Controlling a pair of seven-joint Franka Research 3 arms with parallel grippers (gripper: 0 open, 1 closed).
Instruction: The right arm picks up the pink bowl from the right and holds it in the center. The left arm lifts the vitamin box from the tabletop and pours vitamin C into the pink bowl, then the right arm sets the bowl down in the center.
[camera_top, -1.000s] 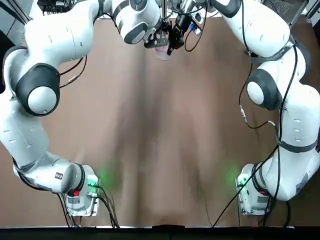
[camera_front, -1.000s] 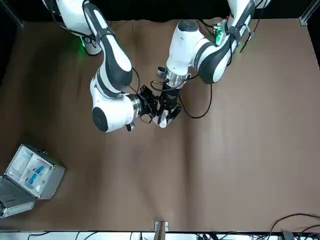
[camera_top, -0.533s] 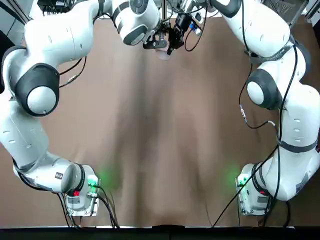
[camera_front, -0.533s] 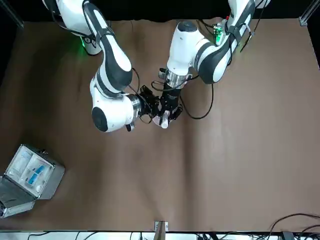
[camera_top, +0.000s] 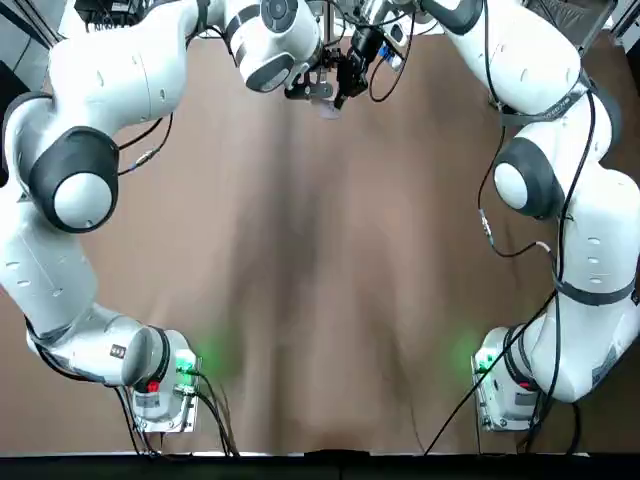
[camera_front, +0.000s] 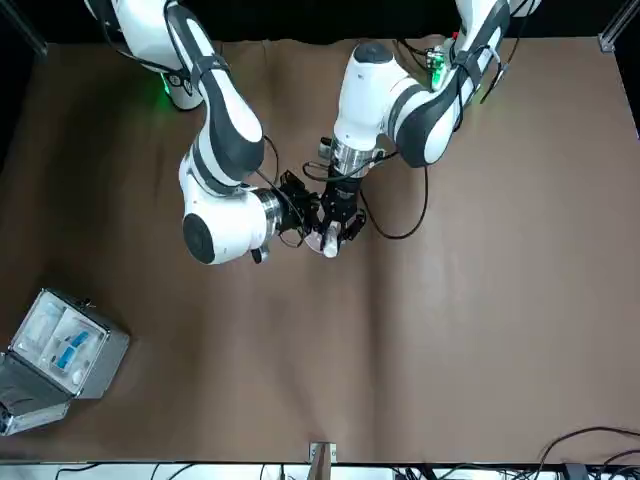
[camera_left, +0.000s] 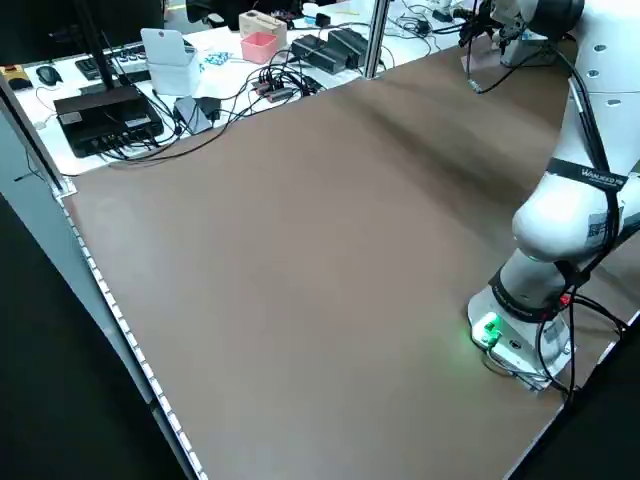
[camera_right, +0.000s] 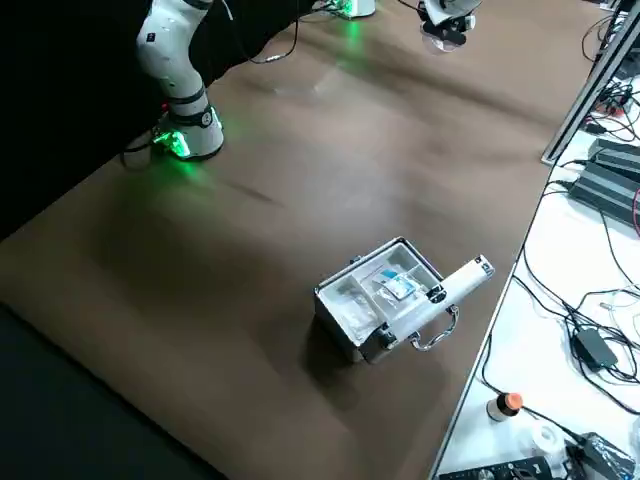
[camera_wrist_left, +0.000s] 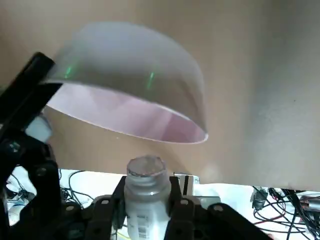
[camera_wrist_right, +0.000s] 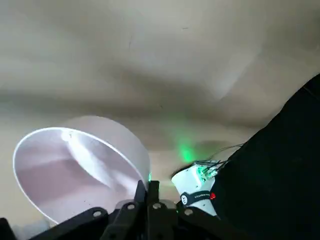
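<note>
The pale pink bowl (camera_front: 325, 241) hangs well above the brown tabletop (camera_front: 450, 330) near the middle, on the side far from the arms' bases. My right gripper (camera_wrist_right: 150, 189) is shut on its rim; the bowl (camera_wrist_right: 70, 172) shows its pale pink inside there. My left gripper (camera_wrist_left: 146, 189) is shut on the small white vitamin box (camera_wrist_left: 145, 200), held close beside and slightly above the bowl (camera_wrist_left: 130, 85). From overhead, both grippers meet at the far edge, left gripper (camera_top: 310, 86) and right gripper (camera_top: 350, 68), with only a sliver of bowl (camera_top: 328, 106) showing beneath them.
An open grey metal case (camera_front: 55, 355) with blue-white contents sits at the robot's right, far from the bases, also seen as the case (camera_right: 390, 295). Cables and desk equipment (camera_left: 270, 70) lie beyond the table's edge.
Both grippers, with the bowl and the vitamin box, have barely moved. Less of the bowl shows from overhead than before.
</note>
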